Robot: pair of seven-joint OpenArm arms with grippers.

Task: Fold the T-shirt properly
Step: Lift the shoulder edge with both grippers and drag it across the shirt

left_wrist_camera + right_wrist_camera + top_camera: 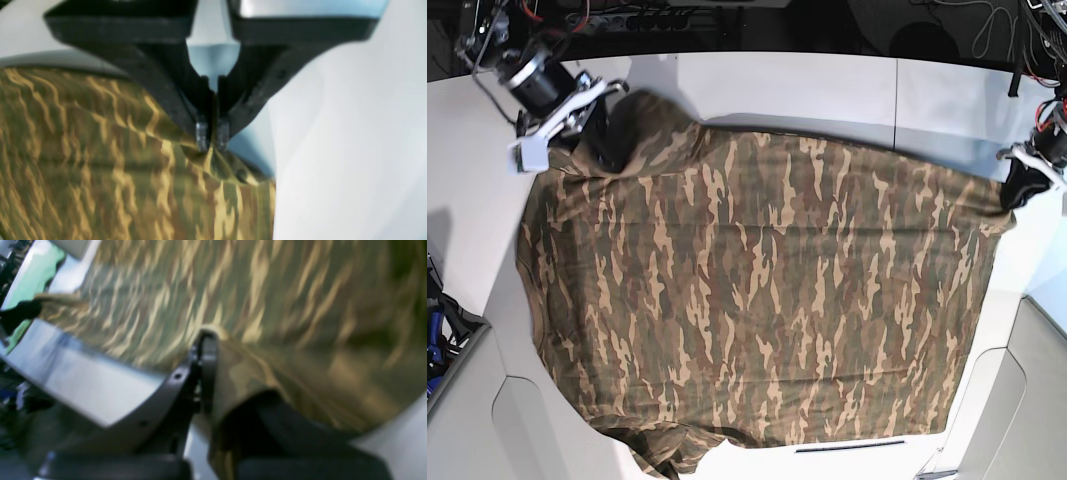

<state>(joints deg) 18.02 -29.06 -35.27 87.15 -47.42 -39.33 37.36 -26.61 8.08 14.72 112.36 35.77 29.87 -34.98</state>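
Jaws of both grippers are clamped on the T-shirt, its far edge lifted off the table: left gripper pinches one far corner, right gripper the other, the cloth's long axis running between them.

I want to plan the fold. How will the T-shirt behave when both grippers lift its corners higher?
The T-shirt is probably floppy: it hangs from the jaws and puckers at the left gripper. Its middle will likely sag between that and the right gripper. It seems light; thin pinches hold it.
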